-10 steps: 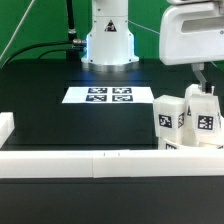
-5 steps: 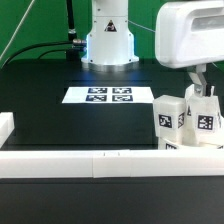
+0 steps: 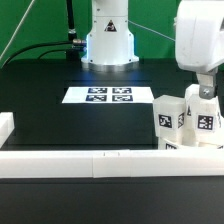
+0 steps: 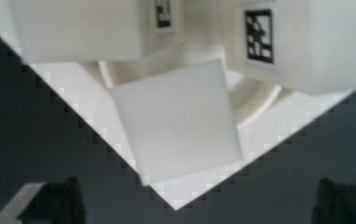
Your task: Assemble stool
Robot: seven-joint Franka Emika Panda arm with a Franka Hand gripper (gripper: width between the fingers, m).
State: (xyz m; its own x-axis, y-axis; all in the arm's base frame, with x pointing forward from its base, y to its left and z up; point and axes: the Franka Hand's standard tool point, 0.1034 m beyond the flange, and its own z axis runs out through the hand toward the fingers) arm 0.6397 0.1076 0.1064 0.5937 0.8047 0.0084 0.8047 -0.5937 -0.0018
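Note:
Two chunky white stool legs stand upright with black-and-white tags at the exterior view's right, one (image 3: pixel 168 120) beside the other (image 3: pixel 204 120). In the wrist view, two tagged legs (image 4: pixel 86 30) (image 4: pixel 296 40) and a third leg (image 4: pixel 175 115) crowd together, and a curved white rim of the round seat (image 4: pixel 260 105) shows behind them. My gripper (image 3: pixel 205 88) hangs just above the right-hand leg. In the wrist view my gripper (image 4: pixel 196 205) is open and empty, and its dark fingers (image 4: pixel 50 200) stand wide apart short of the parts.
The marker board (image 3: pixel 108 96) lies flat in the middle of the black table. A long white border rail (image 3: pixel 80 160) runs along the front, with a short rail block (image 3: pixel 6 125) at the left. The robot base (image 3: pixel 108 45) stands at the back.
My gripper and wrist have moved toward the exterior view's left, and now sit over the right-hand leg. The legs have not moved.

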